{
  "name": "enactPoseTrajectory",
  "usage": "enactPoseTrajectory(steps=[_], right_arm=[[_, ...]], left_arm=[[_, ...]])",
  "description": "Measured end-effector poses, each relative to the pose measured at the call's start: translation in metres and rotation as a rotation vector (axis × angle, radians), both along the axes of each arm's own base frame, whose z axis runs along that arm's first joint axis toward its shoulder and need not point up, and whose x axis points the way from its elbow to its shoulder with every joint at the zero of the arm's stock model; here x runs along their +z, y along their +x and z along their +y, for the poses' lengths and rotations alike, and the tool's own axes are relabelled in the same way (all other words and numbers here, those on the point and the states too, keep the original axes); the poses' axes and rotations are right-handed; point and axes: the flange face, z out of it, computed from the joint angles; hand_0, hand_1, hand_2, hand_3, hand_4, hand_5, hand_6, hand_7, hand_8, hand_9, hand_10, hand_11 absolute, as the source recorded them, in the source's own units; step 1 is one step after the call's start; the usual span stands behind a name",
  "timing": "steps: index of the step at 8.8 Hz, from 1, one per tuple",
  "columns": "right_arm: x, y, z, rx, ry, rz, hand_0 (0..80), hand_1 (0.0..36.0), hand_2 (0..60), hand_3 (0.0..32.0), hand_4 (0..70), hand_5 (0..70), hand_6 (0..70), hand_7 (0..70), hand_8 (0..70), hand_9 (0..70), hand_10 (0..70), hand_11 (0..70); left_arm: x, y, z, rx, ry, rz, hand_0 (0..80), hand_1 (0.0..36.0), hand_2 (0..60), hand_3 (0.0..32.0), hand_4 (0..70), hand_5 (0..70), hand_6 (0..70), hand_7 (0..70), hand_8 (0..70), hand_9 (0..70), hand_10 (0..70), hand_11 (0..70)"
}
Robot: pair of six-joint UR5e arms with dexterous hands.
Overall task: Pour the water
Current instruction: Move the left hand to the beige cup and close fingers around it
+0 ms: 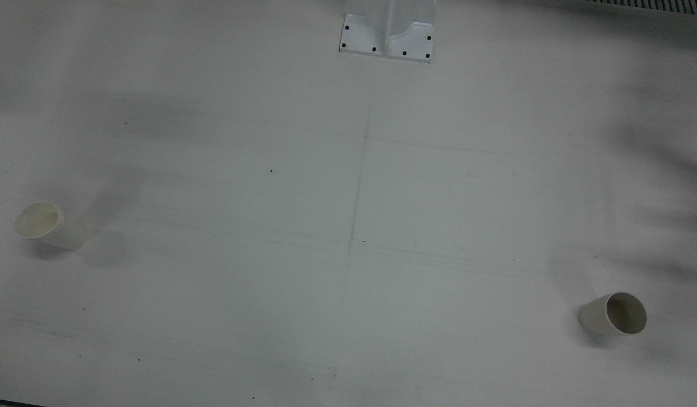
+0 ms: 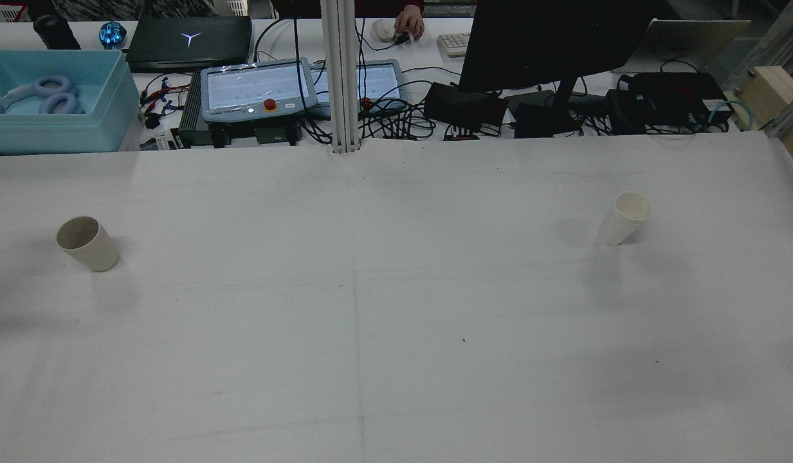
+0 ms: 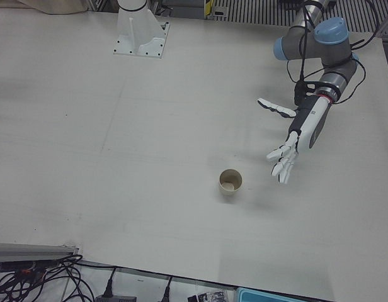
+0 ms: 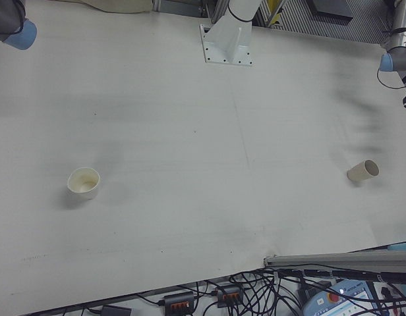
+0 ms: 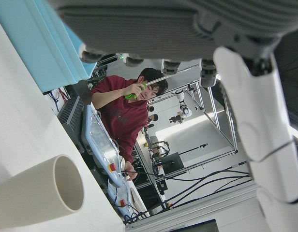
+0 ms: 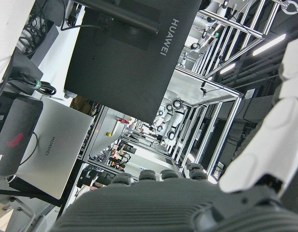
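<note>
Two white paper cups stand upright on the white table [image 2: 396, 308]. One cup [image 3: 230, 182] is on the left arm's side; it also shows in the rear view [image 2: 87, 243], the front view [image 1: 614, 314] and the left hand view [image 5: 37, 195], and its inside looks dark. My left hand [image 3: 285, 148] is open, fingers spread, in the air beside this cup and apart from it. The other cup [image 2: 624, 217] is on the right arm's side; in the front view [image 1: 43, 224] its inside looks pale. My right hand [image 6: 154, 203] shows only in its own view, open and holding nothing.
An arm pedestal base [image 1: 388, 34] is bolted at the table's robot side. Beyond the far edge a desk holds teach pendants [image 2: 258, 87], a monitor [image 2: 550, 38], a blue box [image 2: 52, 103] and cables. A white post [image 2: 341, 77] stands at that edge.
</note>
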Motion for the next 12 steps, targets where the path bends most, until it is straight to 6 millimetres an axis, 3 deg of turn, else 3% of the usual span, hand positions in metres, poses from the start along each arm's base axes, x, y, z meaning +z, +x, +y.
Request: enactPoseTrajectory(steps=[1, 3, 5, 7, 8, 10, 12], right_arm=[[0.008, -0.002, 0.0, 0.001, 0.002, -0.011, 33.2, 7.5, 15.6, 4.2, 2.5, 7.6, 0.7, 0.6, 1.2, 1.6, 0.0, 0.0], [0.014, -0.01, -0.002, -0.01, 0.003, -0.012, 36.4, 8.1, 16.0, 4.6, 2.8, 8.2, 1.4, 1.6, 1.0, 1.4, 0.0, 0.0], [0.009, -0.014, -0.006, -0.018, 0.013, -0.014, 37.5, 8.5, 16.2, 5.4, 3.2, 9.0, 2.2, 3.4, 0.8, 1.2, 0.0, 0.0], [-0.015, -0.01, -0.01, -0.009, 0.056, -0.031, 37.4, 8.3, 16.8, 4.2, 4.2, 9.0, 3.2, 4.8, 1.2, 1.6, 0.0, 0.3], [-0.034, 0.003, -0.01, 0.014, 0.085, -0.048, 37.4, 8.4, 17.0, 3.6, 4.6, 9.1, 3.5, 5.3, 1.3, 1.7, 0.0, 0.4], [-0.06, 0.022, -0.01, 0.048, 0.102, -0.055, 37.4, 8.5, 17.3, 3.4, 4.5, 9.1, 3.6, 5.4, 1.3, 1.8, 0.0, 0.3], [-0.064, 0.024, -0.012, 0.052, 0.094, -0.054, 37.4, 8.5, 17.5, 3.4, 5.1, 9.3, 4.0, 6.0, 1.3, 1.8, 0.0, 0.1]], left_arm=[[0.007, 0.006, -0.001, 0.006, 0.004, -0.011, 50.3, 15.9, 0.0, 26.4, 0.0, 12.9, 0.0, 2.6, 0.0, 0.0, 0.0, 0.0], [0.029, 0.024, -0.025, 0.02, -0.041, -0.035, 49.8, 15.6, 0.0, 22.8, 0.0, 15.9, 0.0, 3.4, 0.0, 0.0, 0.0, 0.0], [0.059, 0.049, -0.035, 0.051, -0.064, -0.045, 50.2, 16.3, 0.0, 24.0, 0.0, 16.3, 0.0, 3.0, 0.0, 0.0, 0.0, 0.0], [0.084, 0.075, -0.034, 0.064, -0.058, -0.031, 51.7, 17.6, 0.0, 25.2, 0.0, 14.6, 0.0, 3.2, 0.0, 0.0, 0.0, 0.0], [0.093, 0.088, -0.032, 0.059, -0.049, -0.015, 52.1, 18.1, 0.0, 26.6, 0.0, 13.5, 0.0, 3.6, 0.0, 0.0, 0.0, 0.0], [0.093, 0.107, -0.034, 0.019, -0.023, 0.029, 53.7, 19.7, 0.0, 26.8, 0.0, 14.2, 0.0, 4.5, 0.0, 0.0, 0.0, 0.0], [0.09, 0.125, -0.046, -0.019, -0.006, 0.06, 53.9, 20.2, 0.0, 25.2, 0.0, 15.8, 0.0, 4.9, 0.0, 0.0, 0.0, 0.0]])
